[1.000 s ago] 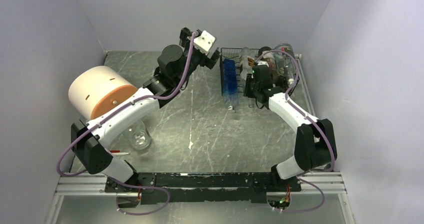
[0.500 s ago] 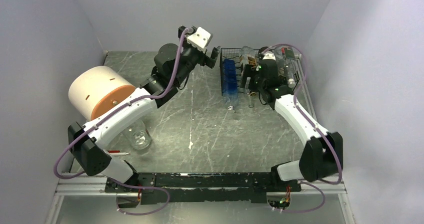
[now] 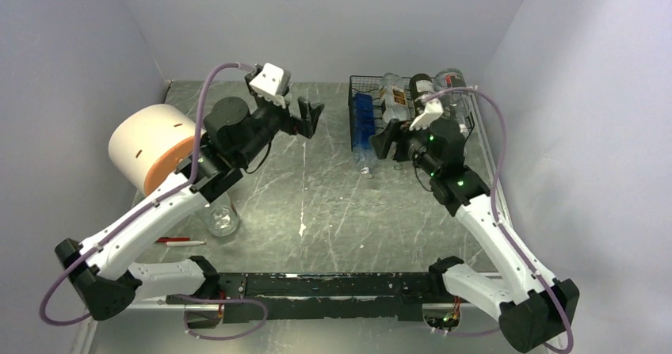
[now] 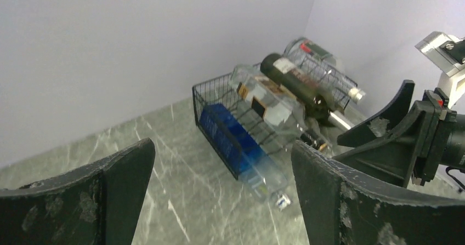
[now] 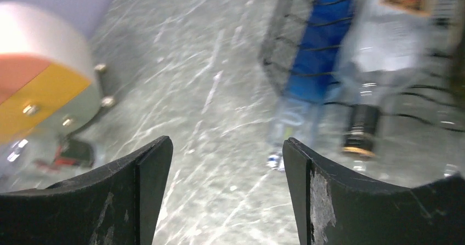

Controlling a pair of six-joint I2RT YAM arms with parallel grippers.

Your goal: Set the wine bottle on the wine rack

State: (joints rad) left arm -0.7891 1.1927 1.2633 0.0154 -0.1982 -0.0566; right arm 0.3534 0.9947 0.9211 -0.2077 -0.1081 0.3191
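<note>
Four bottles lie in the wine rack (image 3: 352, 100) at the far right of the table (image 3: 317, 196). Seen from overhead, the dark wine bottle (image 3: 418, 93) is one of them, lying on the top wires between two clear ones. So I'd call the placing done, and the job now is just backing off cleanly. The right gripper (image 3: 386, 142) hangs just in front of the rack's near edge, jaws spread with nothing in them, its arm reaching up the right side with a bent elbow. I'd pull it straight away from the necks poking out, no sideways sweep. The left gripper (image 3: 307, 116) is spread and empty too, well apart from the rack, its arm stretched diagonally over the left half with the wrist raised. The left wrist cam looks across at the rack: the wine bottle sits beside a labelled clear bottle (image 4: 263, 100), with a blue bottle (image 4: 225, 127) lower down inside. The right wrist cam is blurry, its wide-apart fingers framing bare table and a couple of bottle necks.
</note>
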